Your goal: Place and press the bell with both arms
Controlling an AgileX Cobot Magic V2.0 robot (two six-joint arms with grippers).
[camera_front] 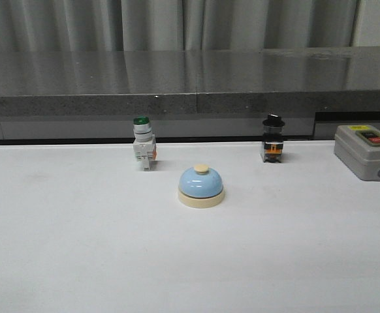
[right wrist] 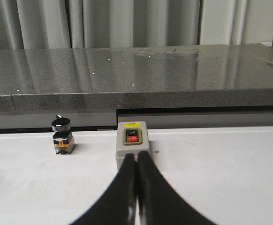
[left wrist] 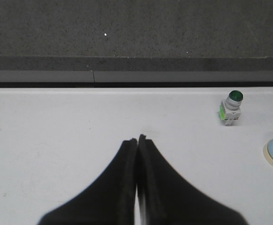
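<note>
Your bell (camera_front: pixel 201 186) sits mid-desk (camera_front: pixel 79 248), apart from both pincers | left pincer (left wrist: pixel 137 140) together | right pincer (right wrist: pixel 137 157) together | grey box (right wrist: pixel 132 143): ON/OFF.

We see only the fingers of each gripper. Left gripper (left wrist: pixel 137 140): two matte black fingers, broad at the base, tapering to narrow tips. Right gripper (right wrist: pixel 136 157): same black, smoothly curved, pointed fingers. No markings discernible.
</note>
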